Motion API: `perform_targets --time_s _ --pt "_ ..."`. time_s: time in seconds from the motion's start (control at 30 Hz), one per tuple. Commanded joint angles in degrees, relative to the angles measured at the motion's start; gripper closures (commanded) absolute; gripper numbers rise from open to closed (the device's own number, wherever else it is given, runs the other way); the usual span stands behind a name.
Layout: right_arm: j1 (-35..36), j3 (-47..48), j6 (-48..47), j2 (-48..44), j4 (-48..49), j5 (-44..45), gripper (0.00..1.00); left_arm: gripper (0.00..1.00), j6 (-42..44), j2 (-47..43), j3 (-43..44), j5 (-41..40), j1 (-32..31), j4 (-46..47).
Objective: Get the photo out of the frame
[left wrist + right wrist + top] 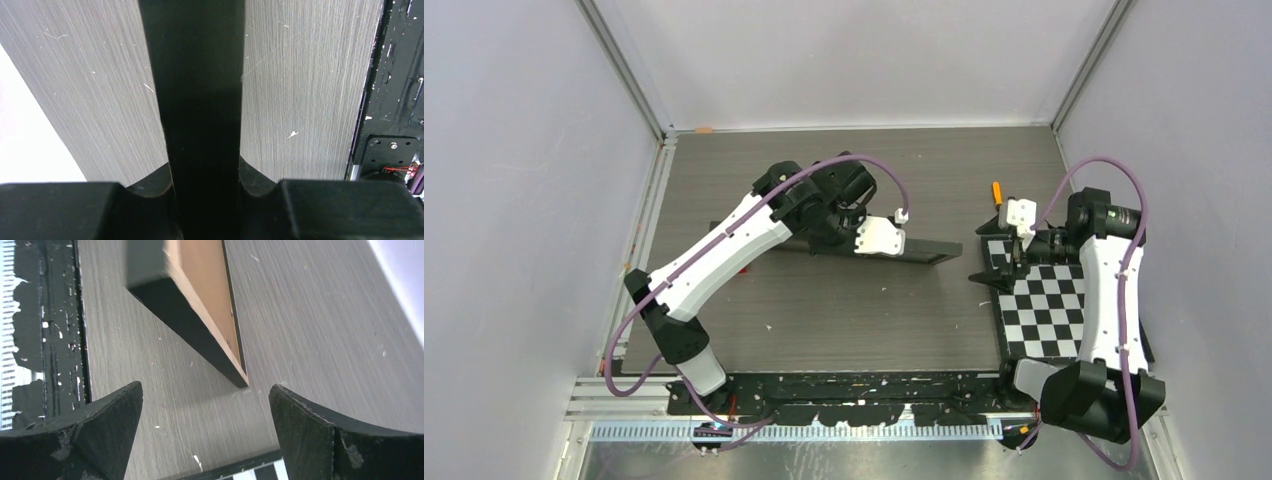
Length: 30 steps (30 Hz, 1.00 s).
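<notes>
The frame [924, 250] stands on its edge on the table, seen from above as a thin dark strip. My left gripper [839, 235] is shut on its top edge near the middle. In the left wrist view the black frame edge [200, 100] runs between my two fingers, and the left gripper [205, 175] pinches it. My right gripper [982, 255] is open and empty, just off the frame's right end. The right wrist view shows the frame's black side [195, 325] and brown backing board [202, 285] ahead of the open right gripper [205, 410]. The photo is hidden.
A black-and-white checkerboard [1049, 310] lies under the right arm, and its edge shows in the right wrist view [260, 472]. A small orange piece [997, 190] lies at the back right. A black base plate [854, 385] runs along the near edge. Grey walls enclose the table.
</notes>
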Motion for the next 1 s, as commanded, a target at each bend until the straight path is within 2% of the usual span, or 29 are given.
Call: perform_targets --time_s 0.0,0.07,0.17,0.23,0.3,0.4,0.53,0.63,0.73,0.97 --pt "4.1 3.3 2.1 -3.1 -6.3 -3.9 0.0 1.0 2.5 0.1 1.7 5.3 0.3 -0.5" --pt "6.2 3.5 12.2 -4.7 1.2 -3.6 0.0 1.0 2.4 0.4 1.9 5.8 0.3 0.0" --pt "10.8 0.4 36.6 -8.4 22.9 -0.5 0.0 1.0 1.9 0.8 2.3 6.5 0.4 0.5" --pt "14.0 -3.5 47.2 -10.9 35.6 2.1 0.0 1.0 1.9 1.2 2.5 6.5 0.4 0.7" --pt "16.6 -5.3 49.1 -12.0 40.2 3.9 0.0 1.0 2.0 1.5 2.9 6.6 0.5 1.0" --pt "19.3 -5.9 49.9 -11.1 41.1 4.6 0.02 1.0 1.9 2.2 4.0 7.2 0.7 1.0" --pt "21.9 -9.7 56.3 -11.7 52.1 5.9 0.1 1.0 2.0 2.6 4.7 8.1 0.7 1.3" --pt "23.3 -11.3 57.1 -11.3 54.8 5.8 0.16 1.0 2.2 2.6 4.5 8.6 0.9 1.4" --pt "24.2 -10.5 57.2 -10.3 53.7 5.2 0.31 1.0 1.8 2.5 5.0 9.4 1.6 1.3" --pt "24.8 -10.8 55.9 -10.7 53.5 5.2 0.83 0.98 -0.5 2.4 5.8 10.0 2.0 2.3"
